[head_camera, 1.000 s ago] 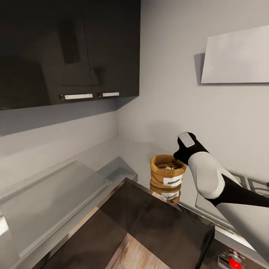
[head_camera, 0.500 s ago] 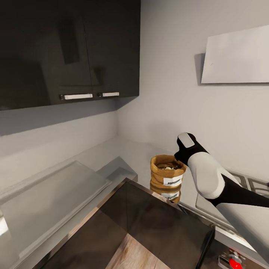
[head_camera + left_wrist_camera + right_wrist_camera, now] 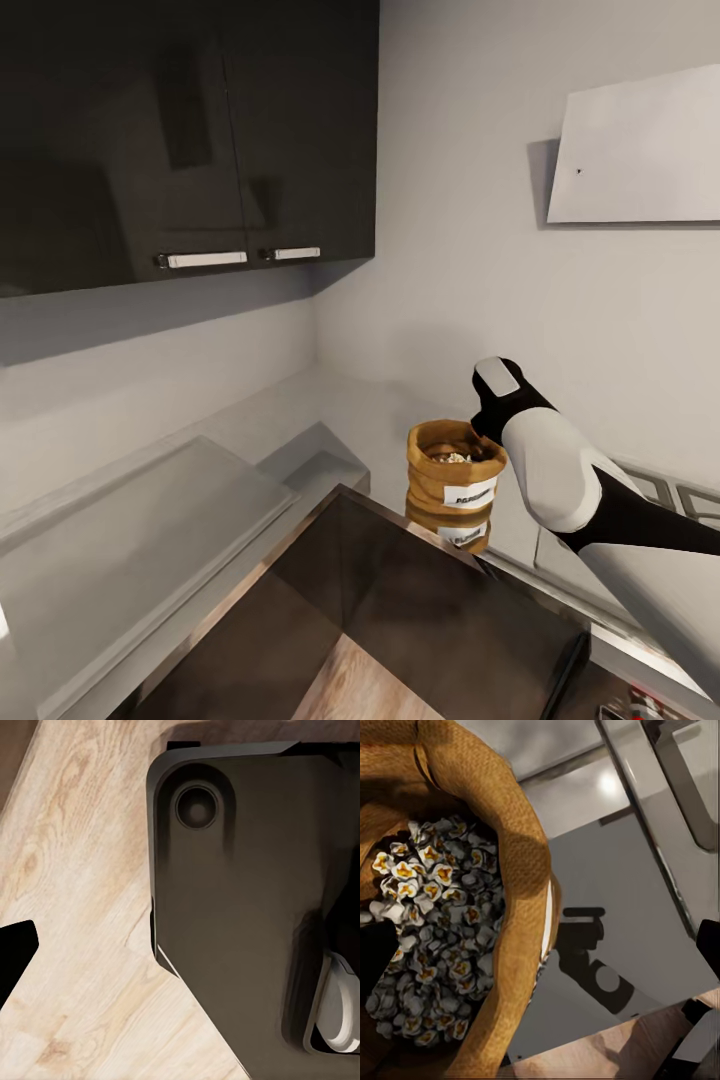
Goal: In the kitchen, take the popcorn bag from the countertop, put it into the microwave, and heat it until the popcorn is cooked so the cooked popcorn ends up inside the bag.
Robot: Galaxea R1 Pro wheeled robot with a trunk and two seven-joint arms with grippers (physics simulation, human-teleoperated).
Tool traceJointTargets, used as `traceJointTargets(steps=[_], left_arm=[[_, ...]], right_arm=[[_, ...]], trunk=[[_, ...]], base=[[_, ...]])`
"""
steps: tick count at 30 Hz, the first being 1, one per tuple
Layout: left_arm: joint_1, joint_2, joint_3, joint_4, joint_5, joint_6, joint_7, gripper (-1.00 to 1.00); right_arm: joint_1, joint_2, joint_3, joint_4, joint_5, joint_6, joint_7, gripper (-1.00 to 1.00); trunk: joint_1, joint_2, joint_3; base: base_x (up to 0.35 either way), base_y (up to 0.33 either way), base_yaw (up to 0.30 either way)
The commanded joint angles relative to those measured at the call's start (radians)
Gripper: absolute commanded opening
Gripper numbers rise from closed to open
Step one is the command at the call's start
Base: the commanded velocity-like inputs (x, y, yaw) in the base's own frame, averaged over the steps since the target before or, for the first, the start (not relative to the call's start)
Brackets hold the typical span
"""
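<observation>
The popcorn bag, a tan sack with a white label, stands on the grey countertop near the corner. Pale popcorn shows in its mouth. My right arm reaches over the bag's far rim, its wrist covering the fingers. In the right wrist view the bag is close up, filled with whitish-yellow popcorn. My right gripper is open and straddles the bag's wall, one finger inside and one outside. My left gripper hangs open over the wooden floor. The microwave is out of view.
Dark wall cabinets hang above the counter's left stretch. A pale hood is on the right wall over the hob. A flat grey panel lies at the left, and a dark glossy surface lies in front.
The whole head picture has shifted slightly, so the camera moved. My right arm stays at the bag's rim with hardly any motion, and the bag has not moved on the counter.
</observation>
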Motion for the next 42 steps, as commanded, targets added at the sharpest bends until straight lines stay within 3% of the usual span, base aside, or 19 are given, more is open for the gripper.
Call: traceJointTargets(steps=[1,4,10,12,15,19,42], left_arm=[[0.0,0.0,0.001,-0.002,0.0,0.006,0.0,1.0],[0.0,0.0,0.001,-0.003,0.0,0.006,0.0,1.0],[0.0,0.0,0.001,-0.003,-0.001,0.006,0.0,1.0],[0.0,0.0,0.001,-0.002,0.0,0.006,0.0,1.0],[0.0,0.0,0.001,-0.002,-0.001,0.006,0.0,1.0],[0.0,0.0,0.001,-0.003,0.0,0.006,0.0,1.0],[0.0,0.0,0.001,-0.003,-0.001,0.006,0.0,1.0]], right_arm=[[0.0,0.0,0.002,0.005,-0.005,0.009,-0.008,1.0],[0.0,0.0,-0.005,0.018,-0.007,0.009,-0.01,1.0],[0.0,0.0,-0.119,0.022,-0.059,0.012,-0.01,1.0],[0.0,0.0,-0.138,0.022,-0.088,0.013,-0.009,1.0],[0.0,0.0,-0.145,0.022,-0.132,0.014,-0.008,1.0],[0.0,0.0,-0.15,0.022,-0.15,0.013,-0.008,1.0],[0.0,-0.001,-0.149,0.022,-0.151,0.011,-0.011,1.0]], trunk=[[0.0,-0.001,-0.002],[0.0,-0.001,-0.002],[0.0,-0.001,-0.002],[0.0,-0.001,-0.002],[0.0,-0.001,-0.002],[0.0,-0.001,-0.003],[0.0,-0.001,-0.024]], base=[[0.0,0.0,0.0],[0.0,0.0,0.0],[0.0,0.0,0.0],[0.0,0.0,0.0],[0.0,0.0,0.0],[0.0,0.0,0.0],[0.047,0.0,0.0]])
